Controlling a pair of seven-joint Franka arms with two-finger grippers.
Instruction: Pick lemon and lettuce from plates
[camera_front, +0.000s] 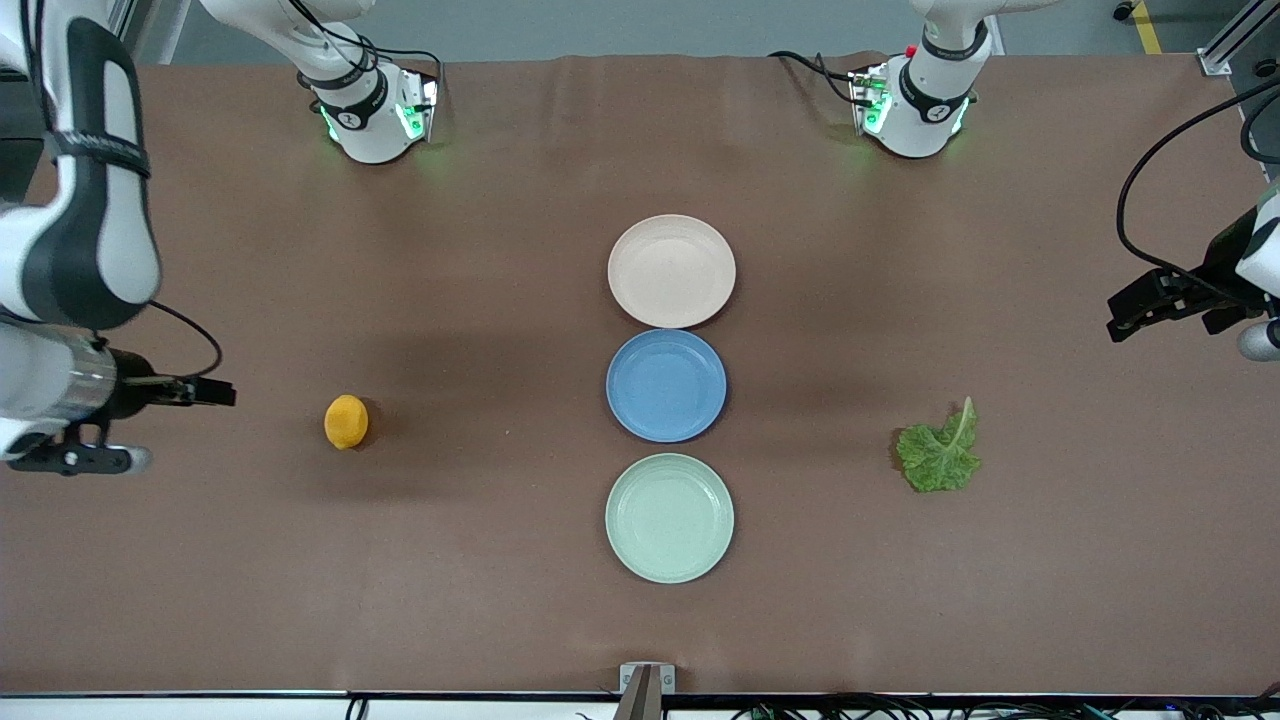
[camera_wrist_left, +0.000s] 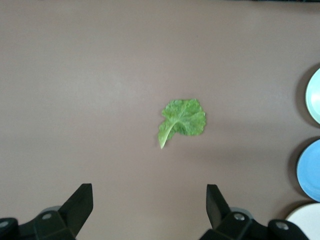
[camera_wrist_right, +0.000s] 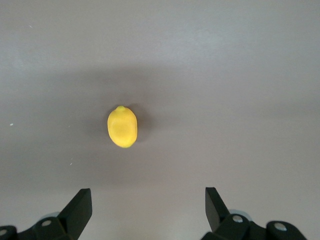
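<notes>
The lemon (camera_front: 346, 421) lies on the bare brown table toward the right arm's end, on no plate; it also shows in the right wrist view (camera_wrist_right: 122, 127). The lettuce (camera_front: 938, 455) lies flat on the table toward the left arm's end, and in the left wrist view (camera_wrist_left: 184, 118). The beige-pink plate (camera_front: 671, 270) and the mint green plate (camera_front: 669, 517) are both empty. My right gripper (camera_front: 215, 392) (camera_wrist_right: 148, 196) is open and empty over the table beside the lemon. My left gripper (camera_front: 1125, 318) (camera_wrist_left: 148, 192) is open and empty over the table's end, apart from the lettuce.
An empty blue plate (camera_front: 666, 385) sits between the two pale plates in a line down the table's middle. The three plates' rims show at the edge of the left wrist view (camera_wrist_left: 310, 170). The arm bases (camera_front: 375, 115) stand along the table's edge farthest from the camera.
</notes>
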